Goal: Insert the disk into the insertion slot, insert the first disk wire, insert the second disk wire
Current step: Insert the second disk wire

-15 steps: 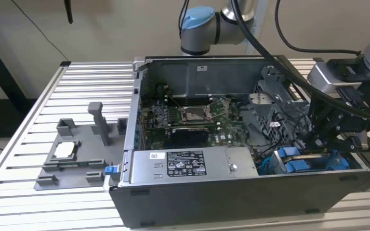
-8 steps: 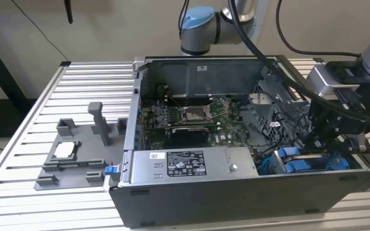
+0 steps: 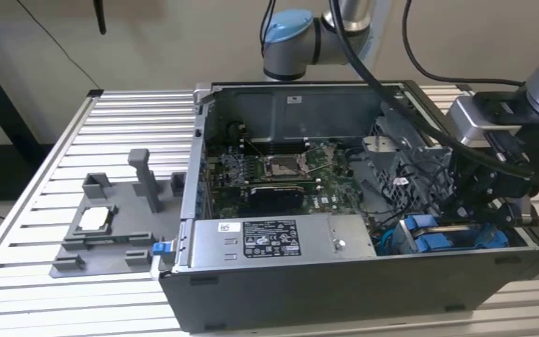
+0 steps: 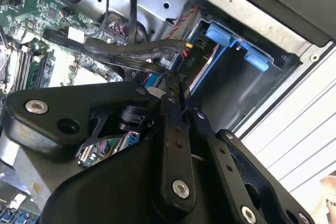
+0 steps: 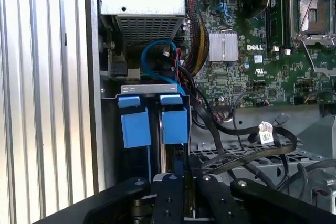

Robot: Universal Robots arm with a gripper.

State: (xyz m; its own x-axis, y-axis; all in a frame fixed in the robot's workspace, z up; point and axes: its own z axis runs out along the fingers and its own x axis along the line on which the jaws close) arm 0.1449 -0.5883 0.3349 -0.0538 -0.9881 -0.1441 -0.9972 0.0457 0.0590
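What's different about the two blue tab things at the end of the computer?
In the first wrist view, the blue tab nearer the case wall has only dark, open bay behind it, while the other blue tab has the gripper lined up right behind it. The blue cable curves down toward the second tab, not the first. Both are the same bright blue, the same shape, and sit side by side in the drive cage.

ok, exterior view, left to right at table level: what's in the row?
Grey fixture tray → power supply with its white label → blue disk carrier tabs → gripper.
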